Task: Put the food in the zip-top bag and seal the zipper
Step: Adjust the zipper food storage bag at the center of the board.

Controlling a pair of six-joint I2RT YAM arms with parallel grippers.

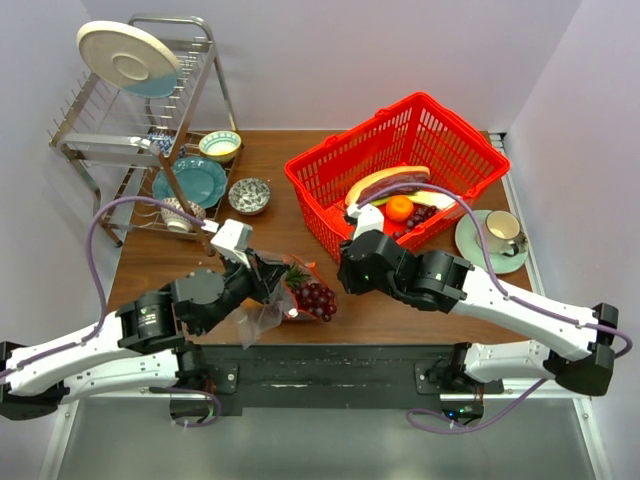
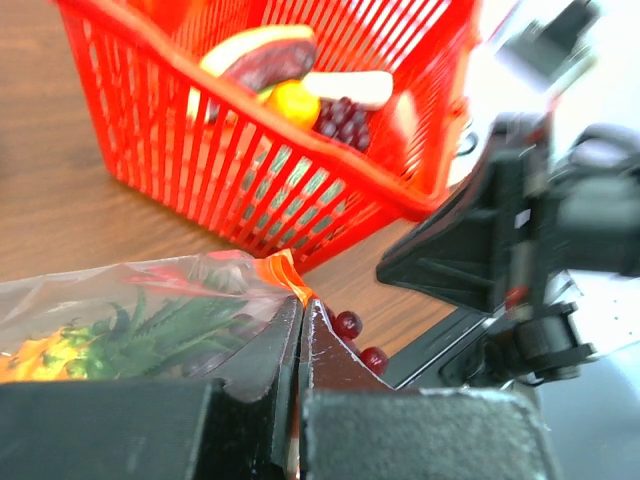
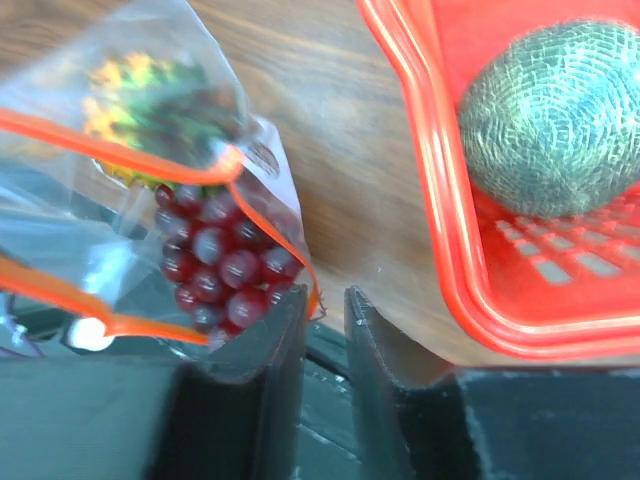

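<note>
The clear zip-top bag (image 1: 262, 312) lies near the table's front edge between the two arms. My left gripper (image 2: 303, 303) is shut on the bag's edge by the orange zipper (image 2: 282, 272). The pineapple (image 2: 70, 350) lies inside the bag. The dark red grape bunch (image 3: 220, 262) sits in the bag's open mouth, between the two zipper strips (image 3: 120, 155); in the top view the grape bunch (image 1: 317, 297) shows at the bag's right end. My right gripper (image 3: 325, 295) hovers at the zipper's right corner, jaws a narrow gap apart with nothing clamped.
A red mesh basket (image 1: 455, 140) with toy food stands just behind and right of the bag; a netted green ball (image 3: 550, 120) lies in it. A cup on a saucer (image 1: 500, 235) sits at the right. A dish rack (image 1: 140, 140) and bowls (image 1: 249, 195) stand at the back left.
</note>
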